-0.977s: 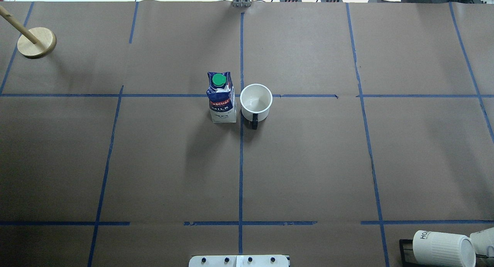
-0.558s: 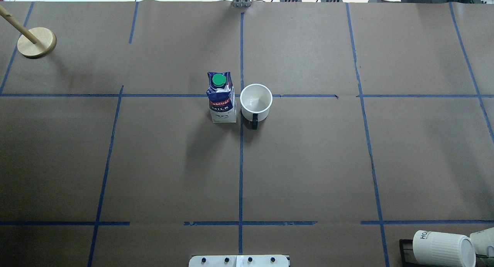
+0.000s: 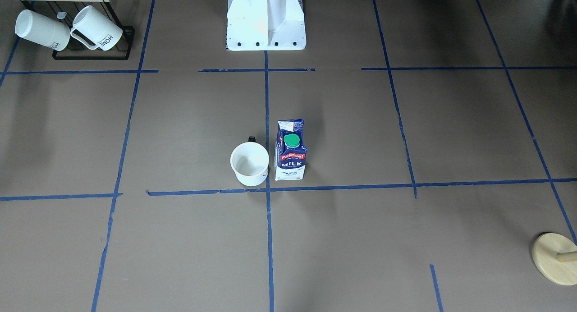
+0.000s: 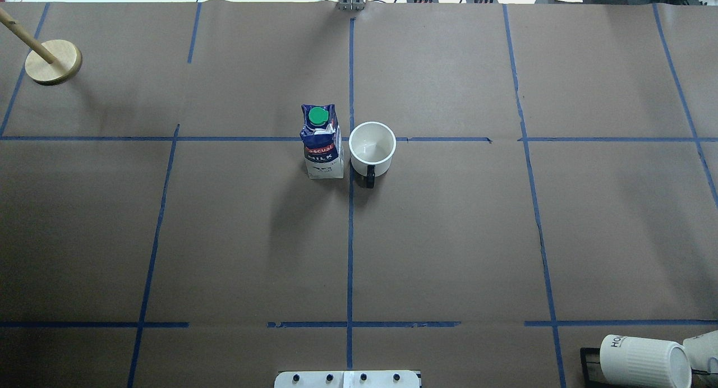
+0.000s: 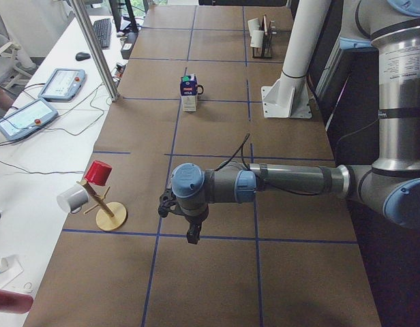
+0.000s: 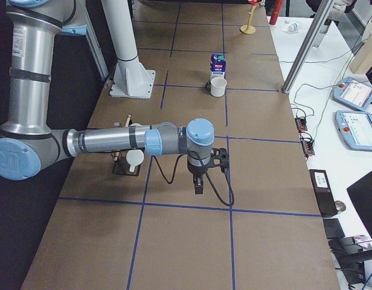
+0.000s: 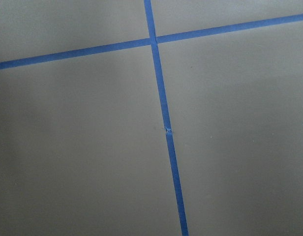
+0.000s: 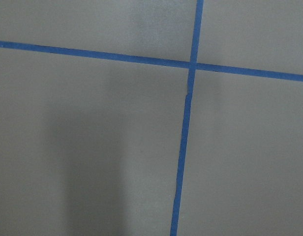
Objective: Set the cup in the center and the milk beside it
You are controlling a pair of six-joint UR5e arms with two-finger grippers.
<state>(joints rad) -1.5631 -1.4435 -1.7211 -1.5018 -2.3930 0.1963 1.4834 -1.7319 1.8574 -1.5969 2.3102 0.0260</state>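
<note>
The white cup with a black handle stands upright at the centre of the table, by the crossing of the blue tape lines; it also shows in the front view. The dark blue milk carton with a green cap stands upright close beside it. My left gripper shows only in the exterior left view, far from both, pointing down over bare table. My right gripper shows only in the exterior right view, also far away. Both are open.
A black rack with two ribbed "HOME" mugs sits at the near right corner. A wooden peg stand with a red and a white cup stands at the far left. The robot base is at the near edge.
</note>
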